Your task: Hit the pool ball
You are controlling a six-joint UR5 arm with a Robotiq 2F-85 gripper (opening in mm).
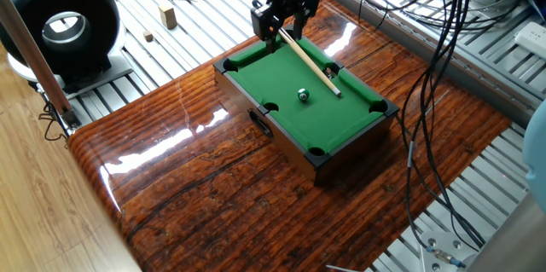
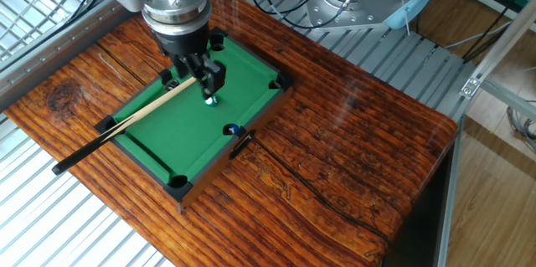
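Well clear of your pincer [image 1: 283,26], the pool ball [image 1: 302,94] sat on the felt, round, axis-less; pincer clamped the cue stick [image 1: 310,63].

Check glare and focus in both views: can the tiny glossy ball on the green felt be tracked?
One fixed view: window glare streaks the glossy wooden tabletop, but the felt stays matte; the tiny dark glossy ball is sharp. The other fixed view: less glare, the ball shows as a bright speck right beside the black gripper, easily confused.

Glossy wooden table [image 1: 213,178], matt green felt [image 1: 290,110], pale wooden cue [image 1: 311,65], glossy ball [image 1: 302,95]
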